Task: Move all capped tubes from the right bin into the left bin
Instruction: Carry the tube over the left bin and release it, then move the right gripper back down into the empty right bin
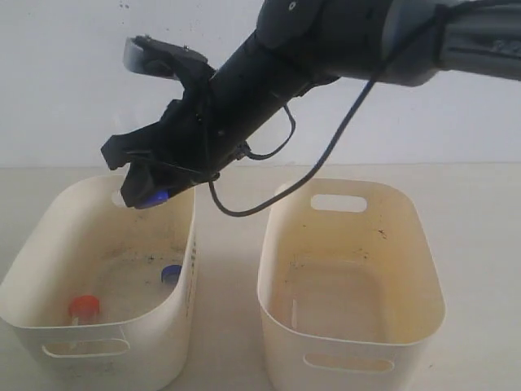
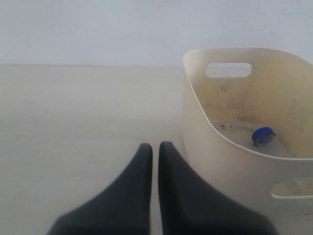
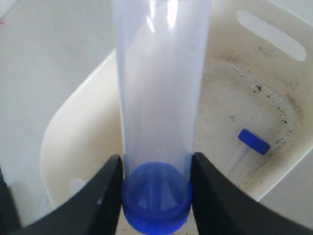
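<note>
My right gripper (image 1: 151, 195) reaches across over the far rim of the left bin (image 1: 49, 224) and is shut on a clear tube with a blue cap (image 3: 156, 196); the tube (image 3: 159, 88) sticks out past the fingertips above the speckled floor. In that bin lie a red-capped tube (image 1: 84, 308) and a blue-capped tube (image 1: 171, 273), whose blue cap (image 3: 254, 141) also shows in the right wrist view. The yellower right bin (image 1: 431, 269) shows no coloured cap. My left gripper (image 2: 155, 147) is shut on nothing, low over the table beside the left bin (image 2: 220, 161).
The two tubs stand side by side with a narrow gap between them. A black cable (image 1: 326, 155) hangs from the right arm above that gap. A pale wall runs behind the table.
</note>
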